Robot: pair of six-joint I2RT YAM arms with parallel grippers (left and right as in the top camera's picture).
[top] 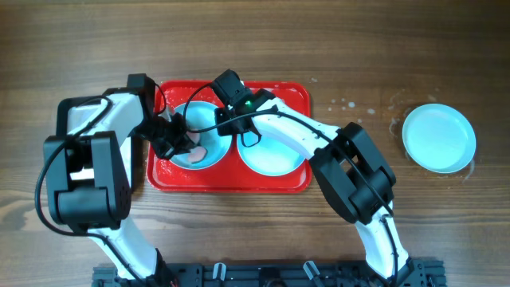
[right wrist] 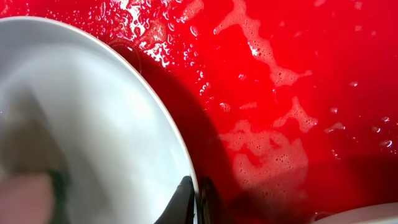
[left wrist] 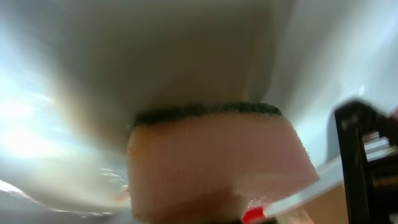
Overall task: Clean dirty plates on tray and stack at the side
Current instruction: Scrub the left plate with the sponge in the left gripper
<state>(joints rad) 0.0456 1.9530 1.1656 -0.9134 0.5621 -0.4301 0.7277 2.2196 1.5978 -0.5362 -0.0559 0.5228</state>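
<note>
The plates, three round, shallow, pale turquoise-white plastic dishes with raised rims, are split between two places. Two sit side by side in the large rectangular bright red plastic tray [top: 231,182]. The third plate [top: 438,138] lies alone on the brown wooden table [top: 80,48], well apart to the right, and its face looks clean.

On the tray, the left plate [top: 209,153] is partly covered by both grippers. The second plate [top: 271,155] lies just beside it, bare and pale. In the right wrist view the left plate's inside looks smooth and wet. The tray floor next to it is beaded with water and streaked with white foam [right wrist: 267,68].

The left gripper [top: 177,139] is closed on a pink rectangular sponge [left wrist: 217,162] with a dark green scouring layer. The green face is pressed against the inside of the left plate.

The right gripper [right wrist: 194,200] is clamped narrowly on that plate's rim, with one finger inside the edge and the other outside it, over the tray.
</note>
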